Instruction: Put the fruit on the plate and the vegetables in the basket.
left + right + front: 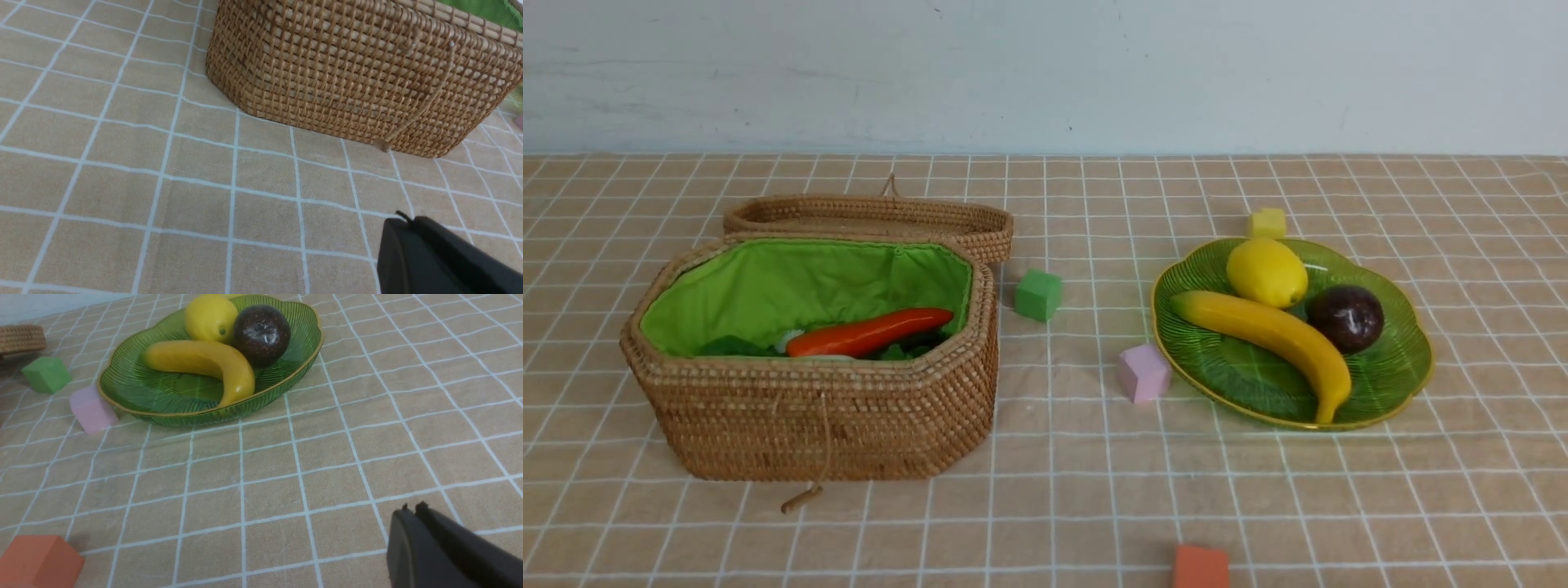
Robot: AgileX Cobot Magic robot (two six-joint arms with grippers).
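On the green ribbed plate [1388,371] at the right lie a yellow lemon [1266,272], a dark purple mangosteen [1345,318] and a long banana [1278,335]. The open wicker basket [833,408] at the left holds a red chili pepper among green leaves; a bit of white shows beside it, and no eggplant is visible. Neither arm appears in the front view. My left gripper [402,218] is shut and empty over the cloth in front of the basket's wall [347,77]. Shut and empty too, my right gripper [410,510] hangs over bare cloth, well short of the plate [135,381].
Foam cubes lie on the checked cloth: green [1037,295] by the basket's lid [874,216], pink [1143,373] against the plate's left rim, yellow [1267,223] behind the plate, orange [1201,567] at the front edge. A cord toggle [800,498] hangs from the basket's front.
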